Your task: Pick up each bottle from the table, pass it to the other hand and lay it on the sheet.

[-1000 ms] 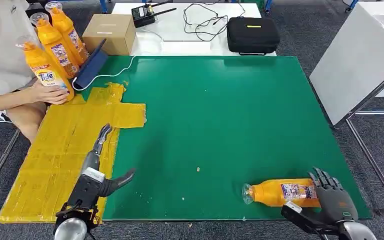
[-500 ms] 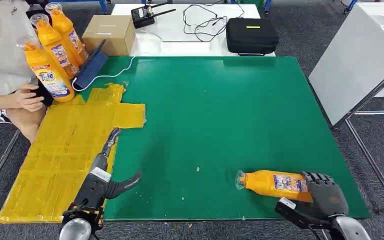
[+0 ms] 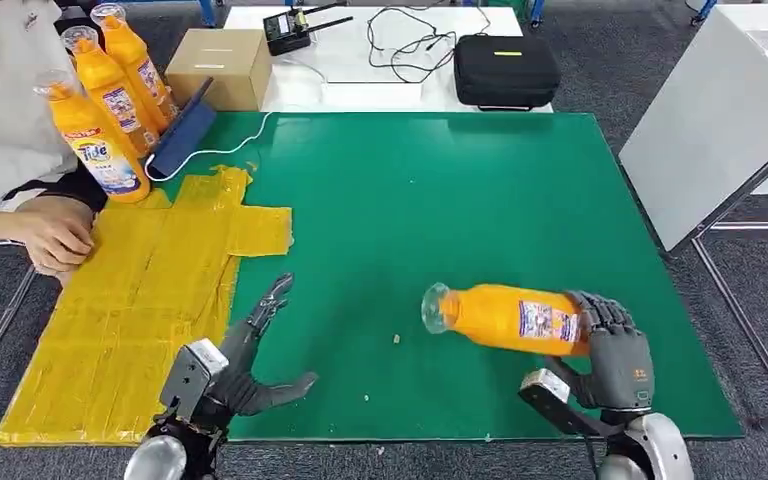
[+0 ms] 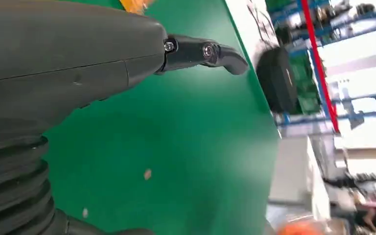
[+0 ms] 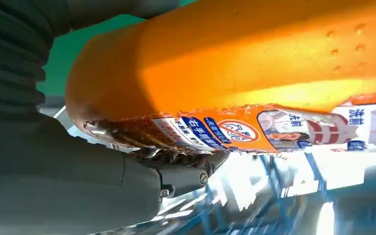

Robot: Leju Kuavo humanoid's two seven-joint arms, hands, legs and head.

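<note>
**Right hand holds orange bottle over green table, left hand empty**

Right hand (image 3: 615,350), lower right of the head view, grips the orange bottle (image 3: 505,316) around its base end. Bottle lies roughly horizontal, clear cap end pointing left, label facing up, lifted off the green table (image 3: 460,200). Right wrist view: bottle body (image 5: 254,63) very close, label strip along one edge, dark fingers (image 5: 181,171) wrapped against it, grey thumb on the other side.

Left hand (image 3: 245,365), lower left of the head view, holds nothing; fingers spread, thumb out toward the right, palm over the seam where the yellow sheet (image 3: 130,300) meets the green surface. Left wrist view: one dark finger (image 4: 205,53) stretched out over green tabletop, nothing in the hand.

Yellow sheet covers the left side of the table, patchy taped edges, no bottle lying on it in the lower part. At its upper left corner three more orange bottles (image 3: 95,140) stand upright in a row, the nearest showing a Tide label. A person's hand (image 3: 55,232) rests on the sheet's left edge, just below those bottles.

Upper part of the frame: cardboard box (image 3: 218,65), blue flat item (image 3: 182,132) leaning beside the bottles, white cable (image 3: 230,145), black case (image 3: 506,68), a black device with antenna (image 3: 288,28), loose wires. White panel (image 3: 720,120) tilted at the right edge.
</note>
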